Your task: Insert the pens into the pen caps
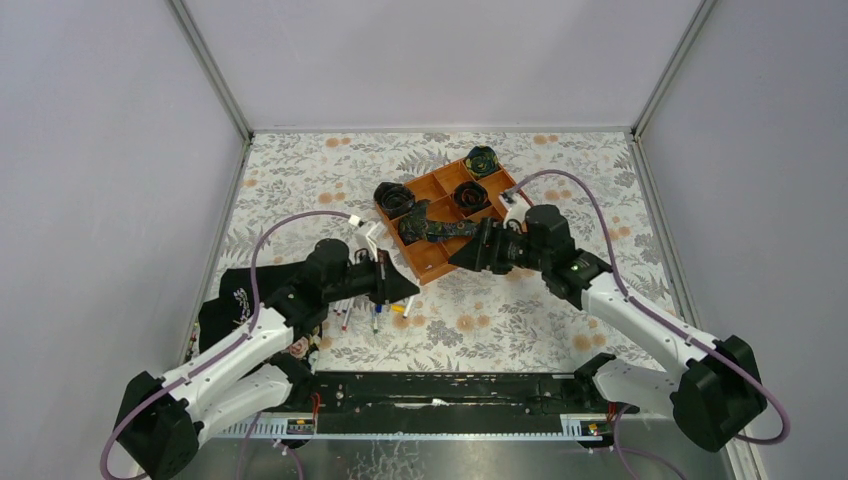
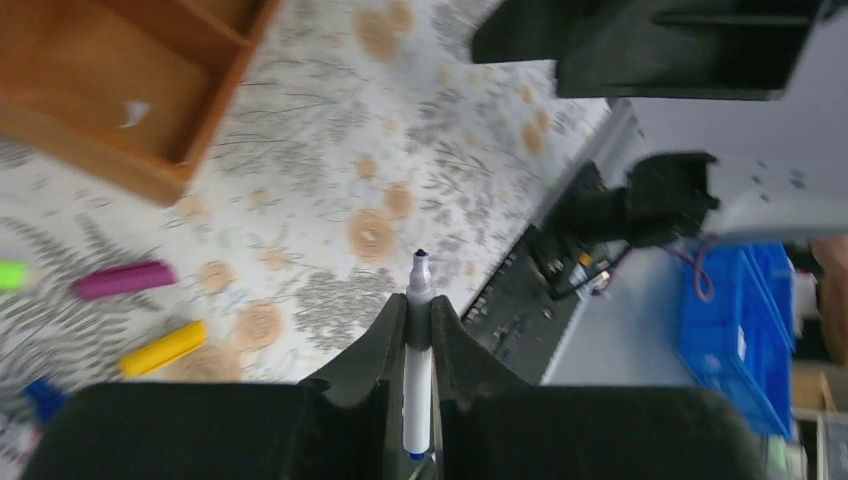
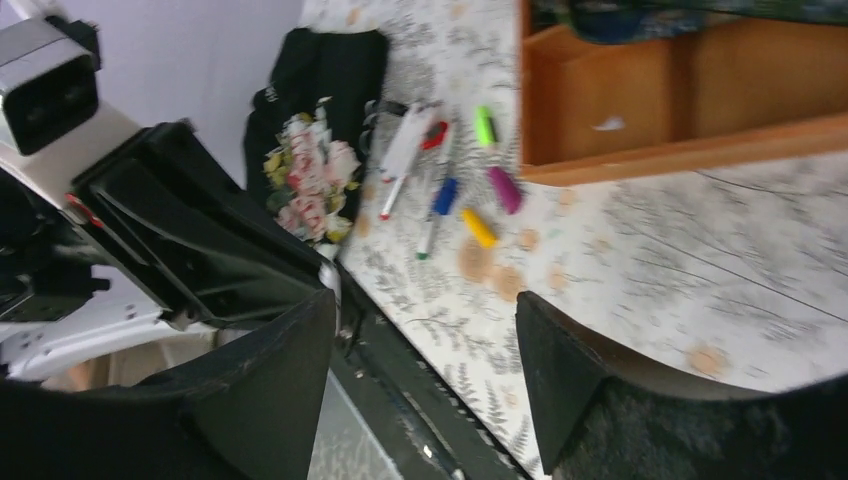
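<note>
One pen point(image 2: 418, 370) clamped in left fingers point(image 2: 385, 350), right fingers point(image 3: 290, 370) wide, three bright caps point(image 2: 125, 280) nearby.

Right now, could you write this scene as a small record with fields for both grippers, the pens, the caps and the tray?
left gripper: shut on a thin white-barrelled pen, dark tip pointing outward
right gripper: open, holding nothing
loose caps: magenta plastic cap and yellow plastic cap, lying apart on the floral tablecloth
other white pens: lying on the cloth near a black floral pouch
orange wooden tray: dark rolled fabric in some compartments
</note>
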`<state>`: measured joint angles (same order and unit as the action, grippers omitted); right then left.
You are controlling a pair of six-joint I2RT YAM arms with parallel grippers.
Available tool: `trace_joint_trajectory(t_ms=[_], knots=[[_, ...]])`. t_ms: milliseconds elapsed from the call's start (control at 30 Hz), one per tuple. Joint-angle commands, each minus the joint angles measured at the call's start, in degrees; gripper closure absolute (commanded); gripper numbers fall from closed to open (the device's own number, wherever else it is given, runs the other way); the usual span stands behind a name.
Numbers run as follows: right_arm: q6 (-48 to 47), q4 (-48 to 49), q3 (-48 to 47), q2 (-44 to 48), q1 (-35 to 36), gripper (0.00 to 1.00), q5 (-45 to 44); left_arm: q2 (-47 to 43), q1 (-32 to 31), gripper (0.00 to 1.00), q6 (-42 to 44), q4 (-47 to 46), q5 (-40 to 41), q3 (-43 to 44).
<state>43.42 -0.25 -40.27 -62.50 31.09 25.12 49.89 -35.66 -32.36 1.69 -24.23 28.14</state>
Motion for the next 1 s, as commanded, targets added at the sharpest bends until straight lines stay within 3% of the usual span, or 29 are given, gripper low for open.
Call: trace_joint_trajectory(t_ms=[0, 433, 967], knots=[[4.5, 8.1, -6.6, -3.7, 5.4, 0.29, 2.8, 2.8, -2.2, 1.00, 3.5, -5.3, -12.3, 4.5], [4.5, 8.3, -9.1, -8.7, 13.3, 0.57, -0.3, 0.8, -4.6, 1.00, 1.1, -10.7, -6.4, 2.4], [4.8, 7.4, -7.4, -6.9, 15.4, 0.72, -2.0, -1.1, -4.6, 1.00, -1.6, -11.1, -0.5, 1.1]])
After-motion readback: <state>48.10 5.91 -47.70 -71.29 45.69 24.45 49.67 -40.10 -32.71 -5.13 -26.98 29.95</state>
